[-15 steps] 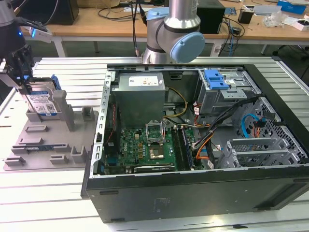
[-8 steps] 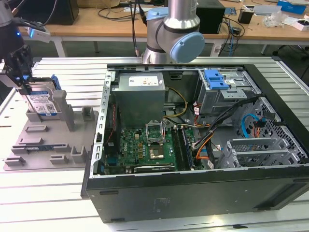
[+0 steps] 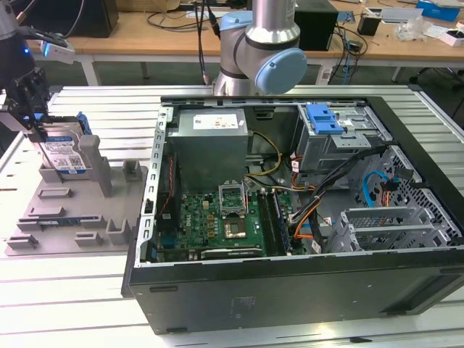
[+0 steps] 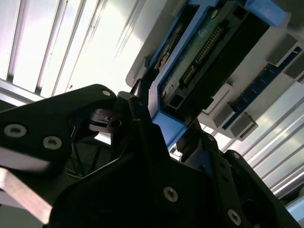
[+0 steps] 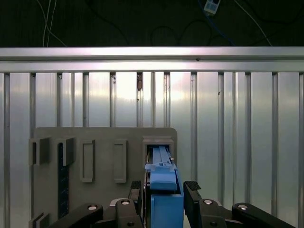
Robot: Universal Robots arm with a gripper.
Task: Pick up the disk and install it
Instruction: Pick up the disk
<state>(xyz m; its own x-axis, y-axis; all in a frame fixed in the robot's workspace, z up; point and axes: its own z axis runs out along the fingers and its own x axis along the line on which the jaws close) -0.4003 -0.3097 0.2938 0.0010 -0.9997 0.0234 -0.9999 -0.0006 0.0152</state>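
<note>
In the exterior view the arm [image 3: 270, 51] reached to the exterior view's left, its gripper [image 3: 30, 109] pointing down over the disk [image 3: 64, 154], which stood upright at the fixture plate's [image 3: 72, 217] far edge. In the second wrist view, then the first, the jaws stood part open on both sides of the disk's blue frame.

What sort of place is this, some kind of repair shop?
Probably a robotics lab or workshop: a robot arm stands behind an opened computer case on a slatted metal table, a disk sits in a grey tray beside it, and cable-strewn desks run behind.
</note>
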